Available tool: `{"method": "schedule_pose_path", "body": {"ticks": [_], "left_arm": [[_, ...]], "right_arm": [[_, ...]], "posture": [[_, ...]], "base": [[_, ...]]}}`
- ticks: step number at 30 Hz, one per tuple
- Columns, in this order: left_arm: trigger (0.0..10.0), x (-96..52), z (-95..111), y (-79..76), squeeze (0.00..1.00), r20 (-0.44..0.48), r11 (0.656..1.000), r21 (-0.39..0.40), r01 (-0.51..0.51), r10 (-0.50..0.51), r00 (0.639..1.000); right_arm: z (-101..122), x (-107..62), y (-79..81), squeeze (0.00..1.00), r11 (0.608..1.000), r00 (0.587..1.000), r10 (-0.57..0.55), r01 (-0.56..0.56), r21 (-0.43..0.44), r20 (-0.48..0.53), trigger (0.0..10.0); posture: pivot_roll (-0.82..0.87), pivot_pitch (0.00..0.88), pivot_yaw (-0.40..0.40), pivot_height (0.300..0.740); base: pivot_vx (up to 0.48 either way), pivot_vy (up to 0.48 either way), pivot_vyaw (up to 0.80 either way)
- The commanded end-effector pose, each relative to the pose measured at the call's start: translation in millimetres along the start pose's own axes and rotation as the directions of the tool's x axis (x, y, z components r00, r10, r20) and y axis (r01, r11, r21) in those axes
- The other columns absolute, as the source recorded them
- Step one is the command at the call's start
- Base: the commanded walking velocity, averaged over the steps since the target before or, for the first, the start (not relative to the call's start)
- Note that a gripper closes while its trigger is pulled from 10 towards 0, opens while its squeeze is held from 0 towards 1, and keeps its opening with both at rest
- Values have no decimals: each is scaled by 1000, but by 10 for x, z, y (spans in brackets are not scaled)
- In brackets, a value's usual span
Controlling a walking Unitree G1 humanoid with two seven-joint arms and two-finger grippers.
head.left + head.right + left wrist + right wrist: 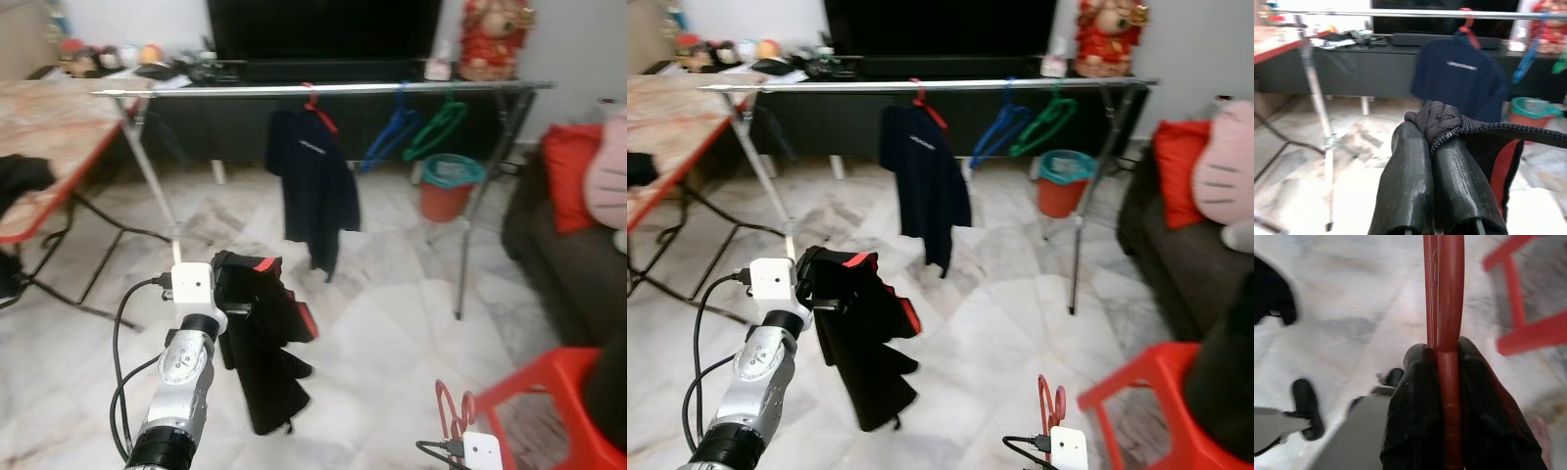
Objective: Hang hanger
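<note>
Left gripper (1432,128): fingers pressed together, clamped on the bunched collar of a black garment (263,343) with red trim, held up in front of the robot, cloth hanging free above the floor.
Right gripper (1442,355): low at the robot's right, fingers closed around the stem of a red hanger (449,403), near the red plastic chair (554,392).
Rail (323,89): silver bar running across the room ahead.
On rail: dark navy shirt (315,186) on a red hanger; blue hanger (390,137) and green hanger (436,125) beside it.
Floor (392,294): pale marble.
</note>
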State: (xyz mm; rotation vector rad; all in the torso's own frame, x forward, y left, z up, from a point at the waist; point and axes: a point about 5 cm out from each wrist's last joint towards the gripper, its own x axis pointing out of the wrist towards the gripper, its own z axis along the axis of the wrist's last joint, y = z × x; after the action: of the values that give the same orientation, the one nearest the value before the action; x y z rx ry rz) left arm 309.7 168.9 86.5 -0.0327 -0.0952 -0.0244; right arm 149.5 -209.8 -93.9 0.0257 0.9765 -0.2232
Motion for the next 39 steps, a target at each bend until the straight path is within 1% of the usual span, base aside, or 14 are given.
{"method": "schedule_pose_path", "body": {"ticks": [1,9,11,17,24,26,28,39], "left_arm": [[10000,28,94,32,0,32,1000,17,-1,1,999],[10000,58,132,19,0,33,1000,16,3,-3,999],[10000,76,151,18,0,36,1000,17,2,-3,999],[10000,88,182,46,0,41,1000,19,-10,10,999],[10000,90,198,58,0,43,1000,21,-15,14,999],[10000,90,200,54,0,40,1000,21,-13,12,999],[10000,93,205,56,0,40,1000,22,-11,10,999],[10000,85,221,74,0,41,999,28,-16,15,999]], "right_arm": [[-10,-1,5,0,1000,1000,6,-6,11,-6,10000],[-8,1,-9,0,1000,1000,13,-13,7,-12,10000],[8,4,-29,0,1000,1000,9,-9,25,-7,10000],[7,5,-46,0,999,1000,3,-3,34,-12,10000],[25,9,-29,0,1000,1000,10,-9,29,-8,10000],[38,12,-18,0,1000,1000,16,-16,10,-4,10000],[39,12,-20,0,1000,1000,12,-12,10,-3,10000],[36,13,0,0,999,1000,16,-16,31,-8,10000]], "posture": [[-124,0,23,740],[-115,0,20,740],[-112,0,17,740],[-100,0,10,740],[-98,0,10,740],[-98,0,12,740],[-97,0,13,740],[-84,0,6,740]], "base": [[0,326,0],[0,325,0],[0,319,0],[0,323,0],[0,322,0],[0,322,0],[0,321,256],[0,321,73]]}}
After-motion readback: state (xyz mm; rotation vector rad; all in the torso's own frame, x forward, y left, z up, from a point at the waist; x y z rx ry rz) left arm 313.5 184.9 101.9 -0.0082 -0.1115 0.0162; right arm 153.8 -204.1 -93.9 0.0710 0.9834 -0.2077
